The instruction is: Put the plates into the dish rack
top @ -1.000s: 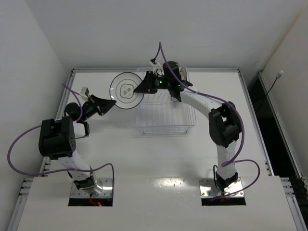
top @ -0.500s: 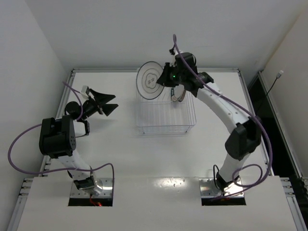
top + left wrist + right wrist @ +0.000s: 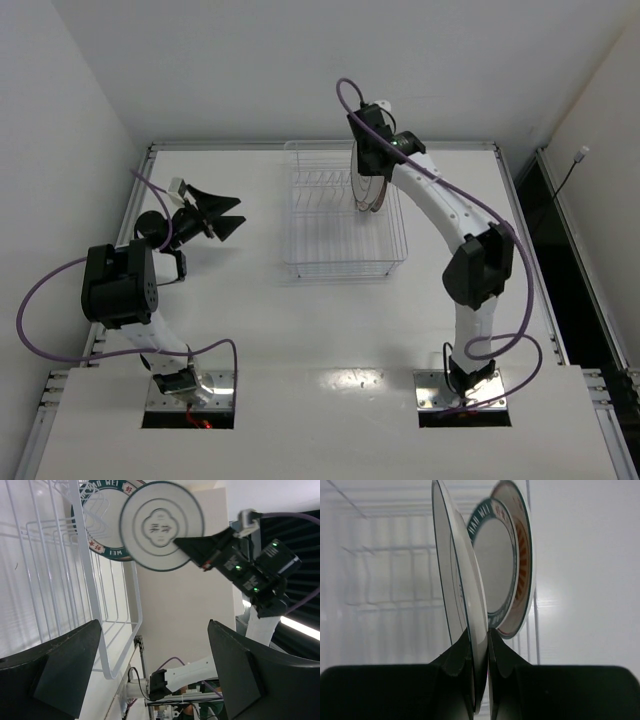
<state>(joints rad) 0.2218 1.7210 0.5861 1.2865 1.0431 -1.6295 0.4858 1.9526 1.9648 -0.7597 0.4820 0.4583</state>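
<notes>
While right claw [image 3: 479,639] pinches — plate [image 3: 457,580] (upright).

The top camera sits high up at the near end and looks down on the whole table [image 3: 300,340]. The left wrist camera looks across from far off at the dish rack [image 3: 89,580] and ringed plate [image 3: 161,526]. The right wrist camera sees both from very close, edge-on.

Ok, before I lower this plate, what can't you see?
- Right wrist: ringed plate's bottom edge, hidden by the right tool; rack prongs blurred.
- Top: slot under the plate, covered by the right arm.
- Left wrist: teal plate partly covered by the ringed plate.
</notes>
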